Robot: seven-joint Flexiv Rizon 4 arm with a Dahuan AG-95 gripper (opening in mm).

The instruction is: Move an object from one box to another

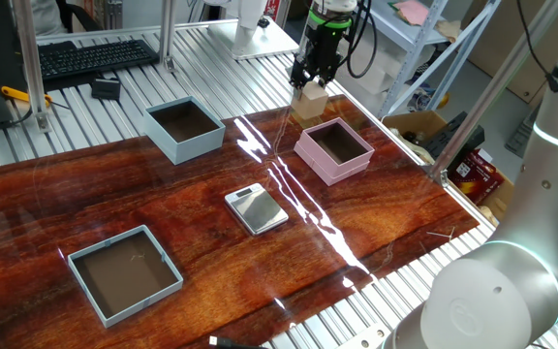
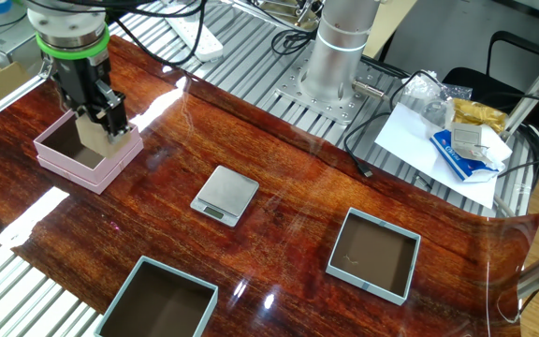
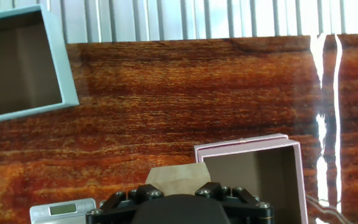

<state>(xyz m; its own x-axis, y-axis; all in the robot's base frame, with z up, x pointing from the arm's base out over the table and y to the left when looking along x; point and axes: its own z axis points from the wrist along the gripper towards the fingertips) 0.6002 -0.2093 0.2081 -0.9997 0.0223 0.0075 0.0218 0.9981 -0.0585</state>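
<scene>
Gripper (image 1: 310, 94) clamped on small wooden cube (image 1: 309, 103), upper right of frame, just above pink box (image 1: 333, 150); cube looks light, rigid, smooth-faced; grip opposite flat sides.

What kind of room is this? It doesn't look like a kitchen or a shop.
Probably a robotics lab. A robot arm is bolted to a slatted metal bench, a keyboard sits at a workstation behind it, and shelving and loose cables stand around a wood-patterned test table.
</scene>
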